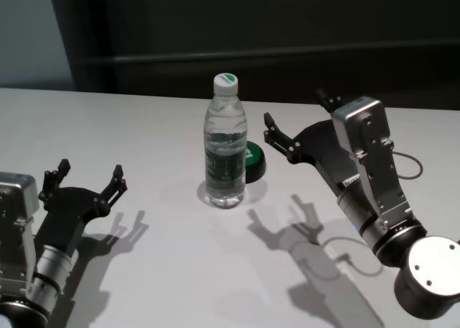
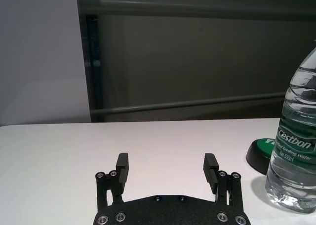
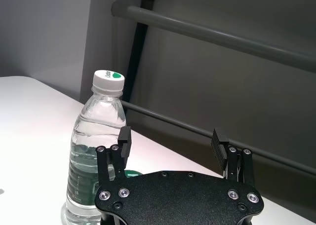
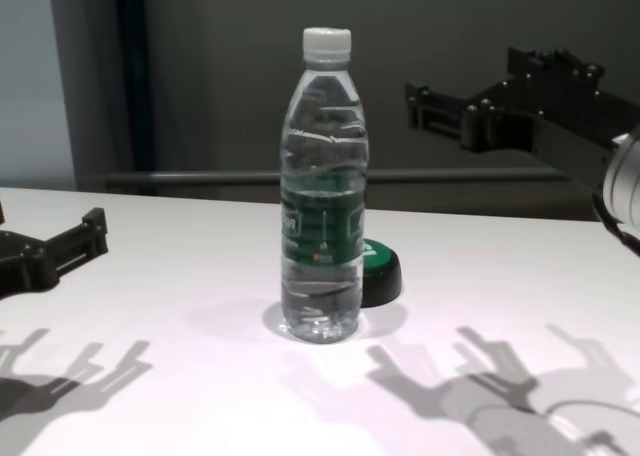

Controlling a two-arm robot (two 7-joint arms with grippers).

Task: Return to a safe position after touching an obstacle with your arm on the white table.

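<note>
Resting low at the lower left of the head view, just above the white worktop (image 1: 165, 285): left gripper (image 1: 85, 178), fingers spread wide and holding nothing, well apart from anything — likely parked there, out of the way.

Standing upright at the centre of the frame: the obstacle, a clear plastic water bottle (image 1: 226, 142) with white screw cap and dark green label band, apparently unshifted and not tipped. Sitting just behind it on its right, close against its base: a low black-and-green round disc (image 1: 254, 160).

Hanging raised at the right of the frame, beside the bottle's upper half but clear of it: right gripper (image 1: 296, 116), fingers (image 3: 124, 139) parted and empty, pointing toward the bottle. Judging by that gap, probably pulling away from contact, with a retreat to a safe pose yet to finish; any sideways sweep risking a knock to the tall, top-heavy bottle.

Spreading under everything: a smooth, plain white surface, catching sharp shadows of both grippers. Rising behind along the top of the frame: a dark wall with a horizontal rail (image 3: 212, 32), and a paler panel at upper left.
</note>
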